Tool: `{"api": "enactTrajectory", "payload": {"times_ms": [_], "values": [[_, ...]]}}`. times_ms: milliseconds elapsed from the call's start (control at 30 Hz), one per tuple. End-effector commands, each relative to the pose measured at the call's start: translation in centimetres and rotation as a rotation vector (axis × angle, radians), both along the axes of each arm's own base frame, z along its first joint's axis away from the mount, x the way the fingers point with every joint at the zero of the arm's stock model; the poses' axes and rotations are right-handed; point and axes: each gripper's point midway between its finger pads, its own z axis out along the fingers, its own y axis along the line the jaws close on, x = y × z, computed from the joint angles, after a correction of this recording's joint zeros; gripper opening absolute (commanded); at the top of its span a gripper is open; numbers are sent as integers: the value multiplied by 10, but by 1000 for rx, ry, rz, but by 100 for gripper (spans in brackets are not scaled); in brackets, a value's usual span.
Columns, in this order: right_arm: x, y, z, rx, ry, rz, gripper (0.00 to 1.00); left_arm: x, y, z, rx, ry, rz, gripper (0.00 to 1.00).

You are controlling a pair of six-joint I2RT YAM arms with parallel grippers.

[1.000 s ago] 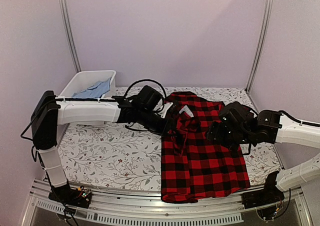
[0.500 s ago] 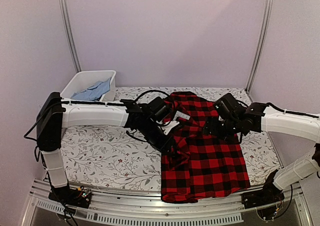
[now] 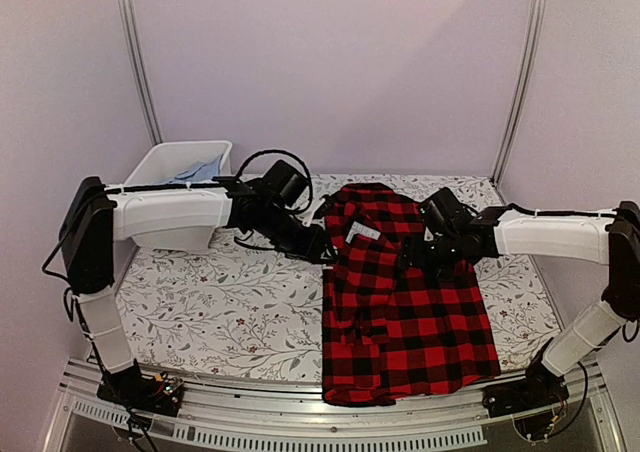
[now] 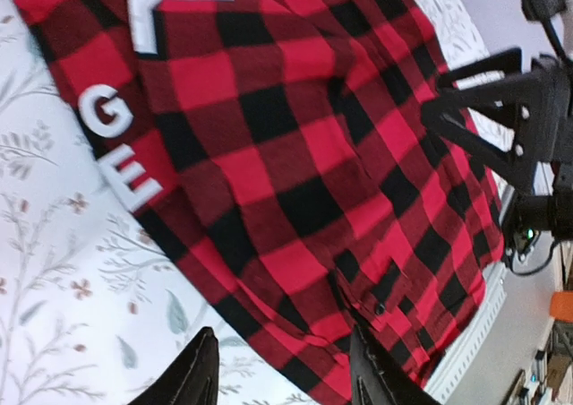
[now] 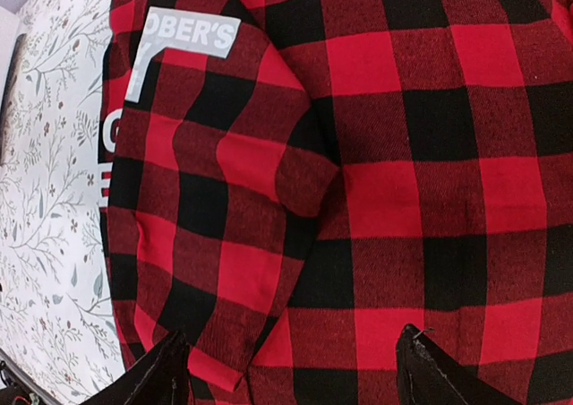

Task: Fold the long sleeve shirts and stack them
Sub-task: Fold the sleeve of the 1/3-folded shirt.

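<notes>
One long sleeve shirt (image 3: 410, 312), in red-and-black check, lies spread on the table's right half with its collar to the rear and a white lettered tag (image 3: 362, 232) showing. A sleeve is folded in over its left side. My left gripper (image 3: 322, 247) hovers at the shirt's left edge, open, with cloth below the fingers and nothing between them (image 4: 286, 374). My right gripper (image 3: 418, 257) hangs over the shirt's upper middle, open wide above the fabric (image 5: 295, 374). The tag (image 5: 188, 33) also shows in the right wrist view.
A white plastic bin (image 3: 165, 157) stands at the back left with blue cloth (image 3: 195, 175) in it. The floral tablecloth (image 3: 220, 302) covers the table's left half. Metal posts (image 3: 137, 62) rise at the rear corners, and a rail (image 3: 300, 422) runs along the near edge.
My left gripper opened and let go of the shirt's folded part, then drew back left; the cloth now lies flat. My right arm reached further left and back over the shirt.
</notes>
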Motion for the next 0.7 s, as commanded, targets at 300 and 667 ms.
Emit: {"api": "enactTrajectory", "payload": {"times_ms": [300, 667], "values": [[65, 8, -15, 132, -54, 71, 73, 148, -33, -19, -106, -103, 135, 47], [75, 14, -43, 120, -14, 70, 69, 210, -34, -52, -110, -113, 162, 45]]}}
